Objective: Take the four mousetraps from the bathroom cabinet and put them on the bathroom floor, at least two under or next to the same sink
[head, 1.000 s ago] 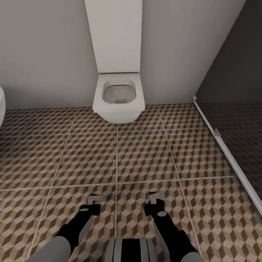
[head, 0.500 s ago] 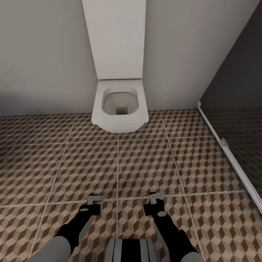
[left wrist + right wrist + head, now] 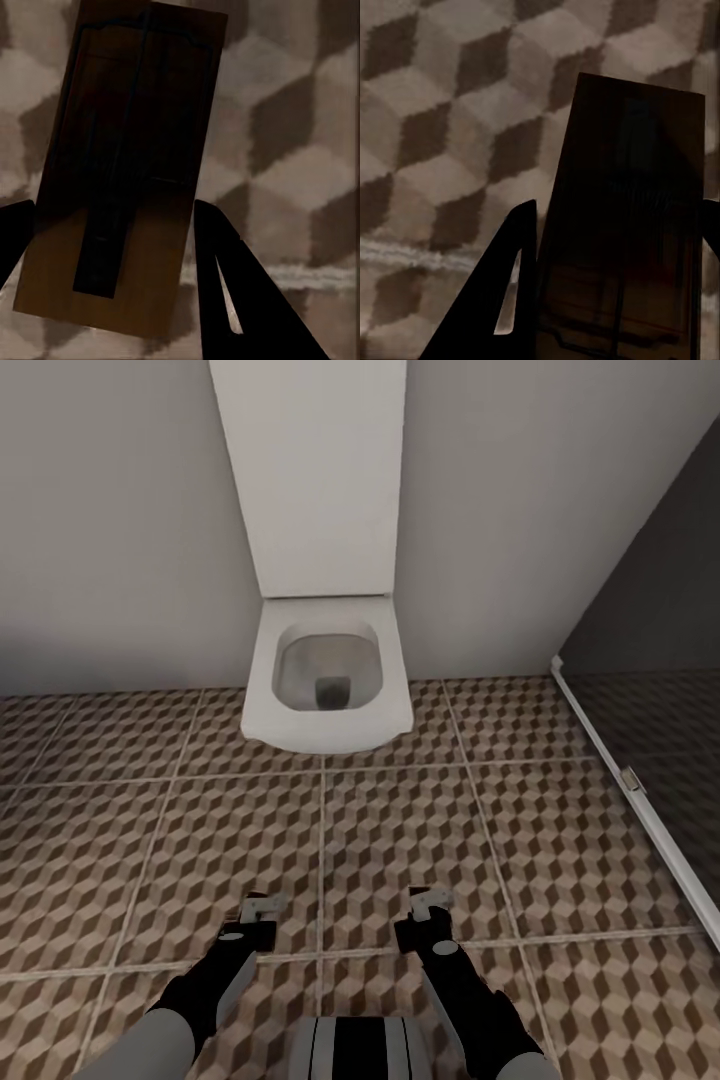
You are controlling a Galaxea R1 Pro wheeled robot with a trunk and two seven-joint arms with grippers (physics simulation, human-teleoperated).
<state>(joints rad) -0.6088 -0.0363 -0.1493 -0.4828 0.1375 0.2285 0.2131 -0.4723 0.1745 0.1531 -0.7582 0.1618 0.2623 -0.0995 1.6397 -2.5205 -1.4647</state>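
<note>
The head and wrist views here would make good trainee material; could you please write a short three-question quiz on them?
1. True or false: the left gripper holds a mousetrap.
2. What white fixture stands against the wall ahead? A) bathtub B) toilet C) sink
3. Fill in: the right gripper holds a second ____ above the tiled bathroom floor.

Key
1. True; its fingers sit on either side of the brown board.
2. B, the toilet.
3. mousetrap.
</note>
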